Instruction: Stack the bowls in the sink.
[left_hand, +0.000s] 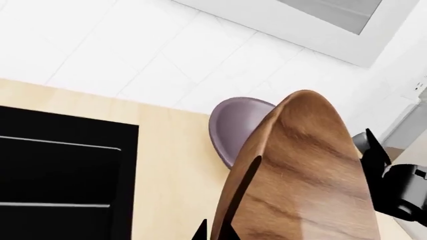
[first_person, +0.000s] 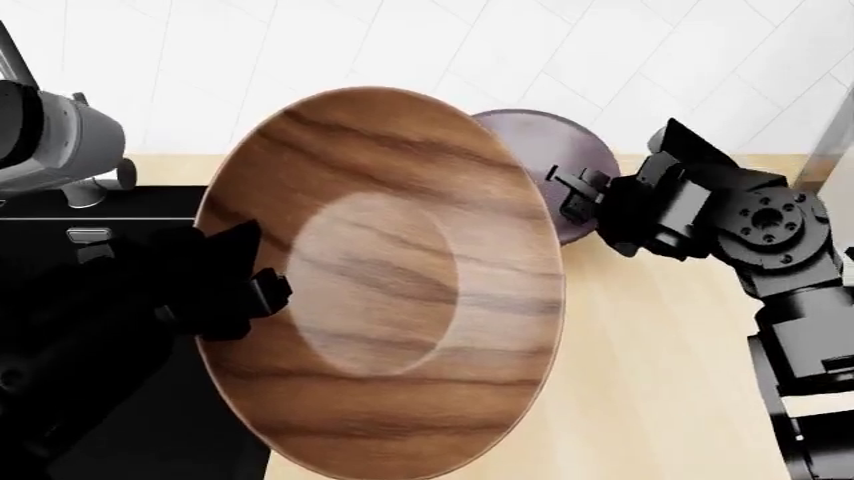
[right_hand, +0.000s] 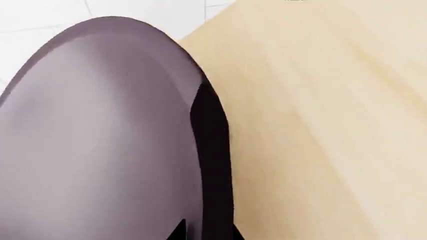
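Observation:
My left gripper (first_person: 260, 290) is shut on the left rim of the big brown wood-grain bowl (first_person: 387, 280) and holds it raised and tilted toward the head camera. In the left wrist view the bowl (left_hand: 300, 175) stands edge-on between the fingers (left_hand: 237, 200). My right gripper (first_person: 574, 190) is shut on the right rim of the purple-grey bowl (first_person: 554, 140), which is lifted behind the brown one and partly hidden by it. In the right wrist view the purple bowl (right_hand: 100, 130) fills the left half, its rim between the fingers (right_hand: 210, 150). The black sink (first_person: 120, 215) lies below left.
The beige wooden countertop (first_person: 667, 350) runs to the right of the sink and shows in both wrist views (left_hand: 173, 165) (right_hand: 320, 110). A chrome faucet (first_person: 67, 140) stands at the sink's back left. White tiled wall (first_person: 400, 40) rises behind.

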